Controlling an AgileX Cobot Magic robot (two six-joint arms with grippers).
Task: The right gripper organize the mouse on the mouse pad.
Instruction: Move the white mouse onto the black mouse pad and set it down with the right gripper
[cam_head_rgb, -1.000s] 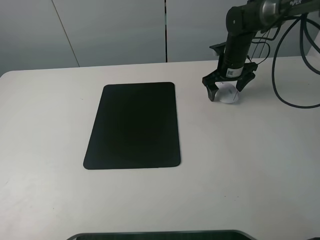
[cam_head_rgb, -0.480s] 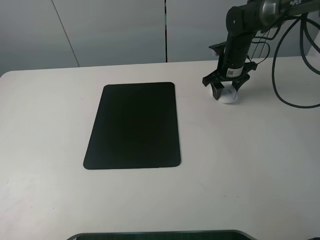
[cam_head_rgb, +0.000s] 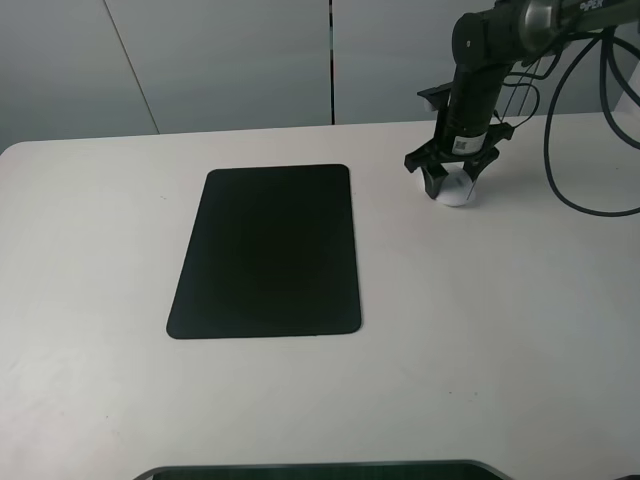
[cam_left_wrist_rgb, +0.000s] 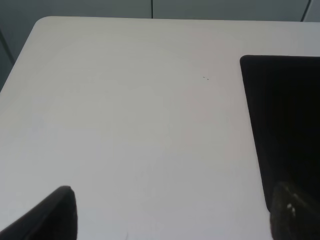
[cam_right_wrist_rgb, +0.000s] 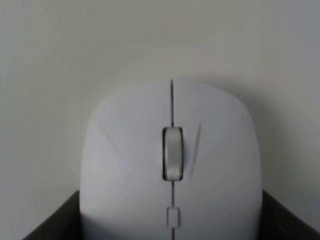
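The white mouse (cam_head_rgb: 457, 193) sits on the white table, well to the right of the black mouse pad (cam_head_rgb: 268, 250) and level with its far edge. My right gripper (cam_head_rgb: 452, 185) points straight down with its jaws shut on the mouse's sides. In the right wrist view the mouse (cam_right_wrist_rgb: 171, 165) fills the frame, grey wheel in the middle, with a dark finger (cam_right_wrist_rgb: 47, 227) against each flank. The left gripper (cam_left_wrist_rgb: 175, 220) is open over bare table, and the pad's corner (cam_left_wrist_rgb: 285, 115) lies beside one fingertip. The left arm does not show in the high view.
Black cables (cam_head_rgb: 565, 160) loop down from the right arm at the table's far right. A dark, flat edge (cam_head_rgb: 320, 470) runs along the near side of the table. A grey wall stands behind the table (cam_head_rgb: 480, 330).
The right gripper's fingers have closed in from a wide spread onto the mouse's sides. The mouse and the pad stay in the same places.
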